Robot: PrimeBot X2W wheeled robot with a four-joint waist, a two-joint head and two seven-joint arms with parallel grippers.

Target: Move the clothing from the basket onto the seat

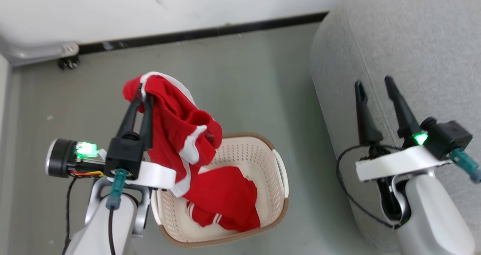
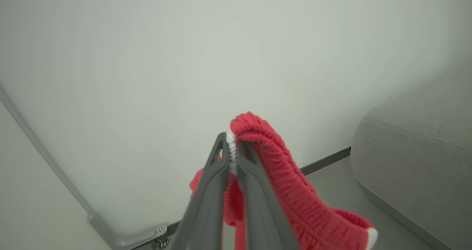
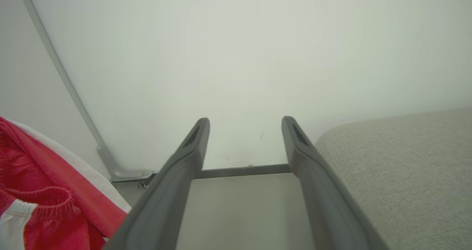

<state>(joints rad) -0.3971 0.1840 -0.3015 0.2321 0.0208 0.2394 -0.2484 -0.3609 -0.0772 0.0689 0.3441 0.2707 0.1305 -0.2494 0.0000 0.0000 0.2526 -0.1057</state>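
My left gripper (image 1: 144,95) is shut on a red garment with white trim (image 1: 176,131), pinching its elastic waistband and holding it lifted above the basket (image 1: 280,198); the cloth hangs down over the basket's left side. The left wrist view shows the same gripper (image 2: 232,146) clamped on the ribbed red waistband (image 2: 287,191). A second red garment (image 1: 225,198) lies inside the cream perforated basket. My right gripper (image 1: 372,84) stands open and empty over the left edge of the grey seat (image 1: 413,52). Its wrist view shows the open gripper (image 3: 245,122), the seat (image 3: 398,169) and the lifted garment (image 3: 40,202).
The basket stands on the grey-green floor (image 1: 255,78) between my arms. A white wall with a dark baseboard (image 1: 203,33) runs along the far side. A grey metal frame foot with a caster (image 1: 67,61) sits at the far left corner.
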